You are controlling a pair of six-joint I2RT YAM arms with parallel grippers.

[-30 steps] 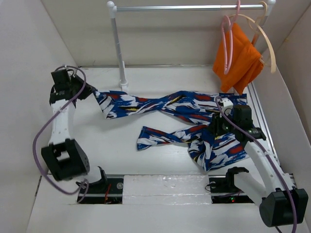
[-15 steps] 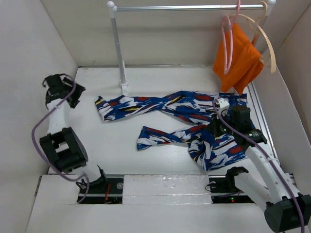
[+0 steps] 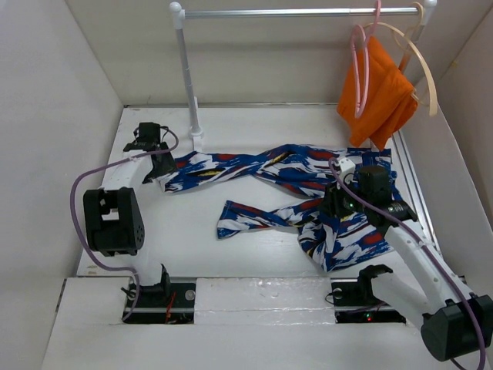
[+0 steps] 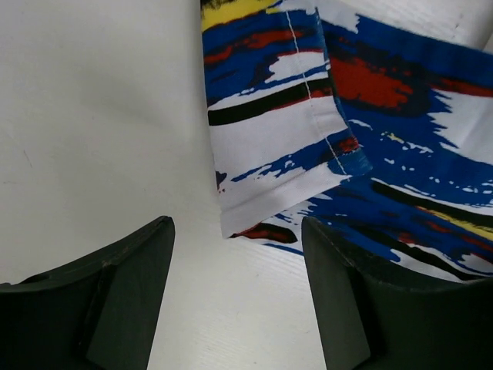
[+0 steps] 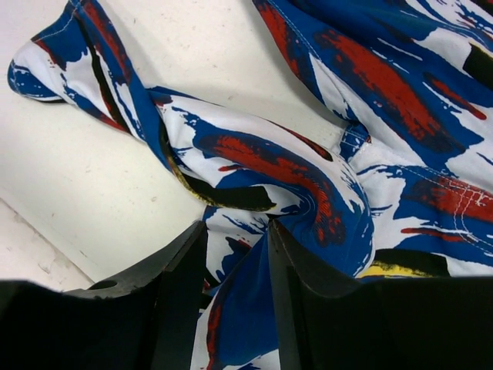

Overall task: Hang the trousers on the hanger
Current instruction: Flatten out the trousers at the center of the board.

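Note:
The blue brush-stroke trousers (image 3: 269,166) lie spread across the table with both legs pointing left. Over the upper leg's end my left gripper (image 3: 162,169) hangs open. In the left wrist view, bare table shows between its jaws (image 4: 235,231) and the leg's hem (image 4: 293,116) lies just ahead. My right gripper (image 3: 339,204) is raised over the waist end. In the right wrist view, its jaws (image 5: 235,231) stand narrowly apart with a bunched fold of trousers (image 5: 293,154) between them. The pink hanger (image 3: 359,69) hangs on the rail at the back right.
A white rail (image 3: 300,11) on a post (image 3: 189,77) spans the back. An orange cloth (image 3: 377,92) hangs on a cream hanger (image 3: 422,69) beside the pink one. White walls close in on the left, back and right.
My left gripper let go of the upper leg's end, swung out to the left, then came back over that end, open. The right gripper shifted slightly left over the waist.

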